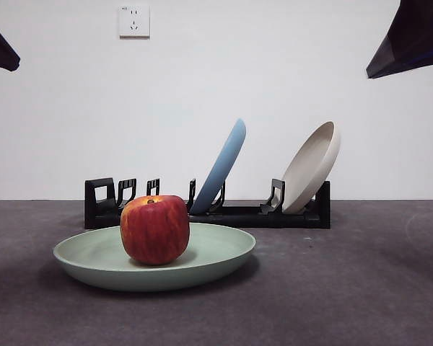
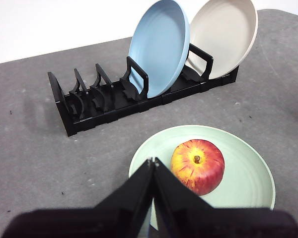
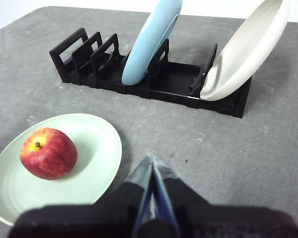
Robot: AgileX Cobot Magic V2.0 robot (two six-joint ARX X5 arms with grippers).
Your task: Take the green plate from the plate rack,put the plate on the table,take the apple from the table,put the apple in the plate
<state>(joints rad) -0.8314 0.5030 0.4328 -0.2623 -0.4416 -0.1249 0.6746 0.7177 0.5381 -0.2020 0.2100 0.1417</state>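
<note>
Dark grey tabletop (image 1: 390,288), black plate rack (image 1: 231,215) at the far side holding only the light blue plate (image 1: 222,167) and cream-white plate (image 1: 312,167). Near-left, the green plate (image 1: 86,258) lies flat with the apple (image 1: 154,229) upright in it. Looks finished to me, so nothing left but parking. Left end effector (image 2: 152,163) and right end effector (image 3: 151,161) are both pressed together, empty, hanging above.

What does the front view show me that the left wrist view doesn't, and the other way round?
Front only: a white wall socket, and a dark arm tip at the top right corner. Left wrist only: that the left gripper is shut and empty. Both: the red apple in the pale mint-green round plate, and the light blue plate and cream-white plate leaning in the black slotted rack.
</note>
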